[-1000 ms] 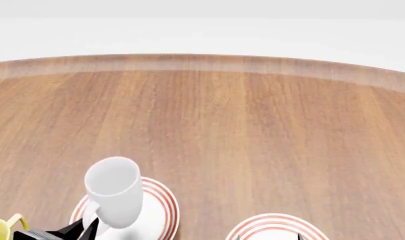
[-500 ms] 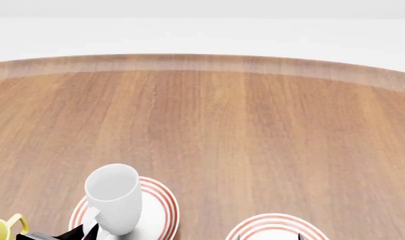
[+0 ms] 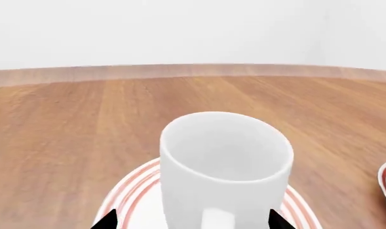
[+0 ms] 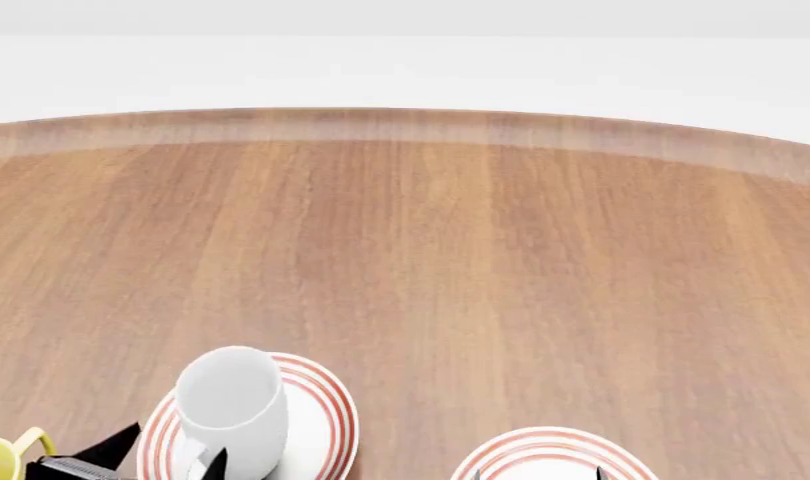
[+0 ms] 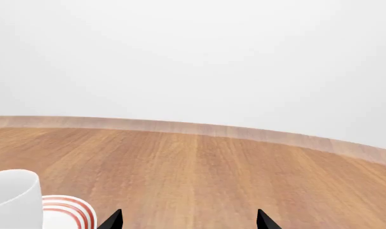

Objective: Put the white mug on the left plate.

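Left hand: only two black fingertips show, at the frame edge of the left wrist view, one on each side of the white mug. They are spread wider than the mug body and stand clear of its wall; hand open, nothing gripped. In the head view the same hand sits at the near side of the mug, one dark tip either side of its base.

White mug: upright, mouth up, empty inside. Stands on the left plate, on the side of the plate nearest the hand. Handle faces the hand; only its top shows in the left wrist view. Contact between mug base and plate cannot be confirmed, as the base is cut off by the frame edge.

Left plate: flat on the tabletop, red rings visible past the mug on its far side.

Beyond the mug, on the side away from the second plate: a yellow mug, partly cropped.

Second plate: same ring pattern, well apart from the mug.

Right hand: two black tips, spread apart, holding nothing, above the second plate.
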{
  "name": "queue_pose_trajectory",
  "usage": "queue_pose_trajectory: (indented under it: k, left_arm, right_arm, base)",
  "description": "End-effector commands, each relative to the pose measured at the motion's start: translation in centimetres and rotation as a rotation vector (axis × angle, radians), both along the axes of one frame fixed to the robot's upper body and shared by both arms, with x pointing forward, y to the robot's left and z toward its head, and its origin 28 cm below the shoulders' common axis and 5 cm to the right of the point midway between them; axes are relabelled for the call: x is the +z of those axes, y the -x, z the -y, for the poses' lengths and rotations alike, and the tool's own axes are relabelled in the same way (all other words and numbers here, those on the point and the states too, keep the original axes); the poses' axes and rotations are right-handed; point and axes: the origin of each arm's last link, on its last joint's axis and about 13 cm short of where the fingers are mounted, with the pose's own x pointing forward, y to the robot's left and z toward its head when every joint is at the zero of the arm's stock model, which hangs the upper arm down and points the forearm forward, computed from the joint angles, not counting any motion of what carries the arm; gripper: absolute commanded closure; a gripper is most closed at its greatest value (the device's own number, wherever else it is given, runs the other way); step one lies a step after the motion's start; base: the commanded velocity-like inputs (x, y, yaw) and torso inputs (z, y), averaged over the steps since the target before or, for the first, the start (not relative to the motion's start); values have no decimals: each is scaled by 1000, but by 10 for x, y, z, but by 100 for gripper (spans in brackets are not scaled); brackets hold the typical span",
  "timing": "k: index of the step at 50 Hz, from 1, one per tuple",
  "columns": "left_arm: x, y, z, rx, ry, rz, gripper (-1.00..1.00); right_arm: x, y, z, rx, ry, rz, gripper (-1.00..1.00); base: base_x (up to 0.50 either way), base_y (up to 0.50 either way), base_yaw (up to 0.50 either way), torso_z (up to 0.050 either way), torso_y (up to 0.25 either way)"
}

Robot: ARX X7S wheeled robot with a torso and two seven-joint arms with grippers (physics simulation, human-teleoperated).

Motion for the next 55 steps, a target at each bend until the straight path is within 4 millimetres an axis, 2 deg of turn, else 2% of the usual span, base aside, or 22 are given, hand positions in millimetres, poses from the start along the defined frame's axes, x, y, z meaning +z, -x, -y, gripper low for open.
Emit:
queue_pose_trajectory:
  k: [1,12,14,26,32,41,48,50,55]
  left_arm:
    - [3,-2,0,5,0,26,-100]
    - [10,-2,3,-23,1,169,-100]
    - [17,0,5,-33,0,206,-100]
    - [68,36,15,-62,2,399,-100]
    - [84,51,17,-75,-2,462,-100]
    - [115,86,23,-100,-15,599,-100]
    - [124,104,25,-107,-16,659,-100]
    - [111,108,26,-115,-19,676,-100]
    - [115,118,29,-131,-24,707,-100]
  right_arm:
    - [0,0,0,0,1,0,-100]
    - [4,0,-2,-1,1,39,-100]
    - [6,2,-2,-6,4,69,-100]
    - [19,11,-2,3,-12,225,-100]
    - [23,16,-4,23,-11,269,-100]
    - [34,32,-7,40,4,334,-100]
    - [39,41,-10,49,19,367,-100]
    - [41,44,-10,53,22,379,-100]
    - [44,52,-12,58,33,398,-100]
  base:
    - [0,0,0,0,0]
    - [0,0,0,0,0]
    - [0,0,0,0,0]
    - [0,0,0,0,0]
    - [0,0,0,0,0]
    - [0,0,0,0,0]
    - [0,0,0,0,0]
    - [0,0,0,0,0]
    - [0,0,0,0,0]
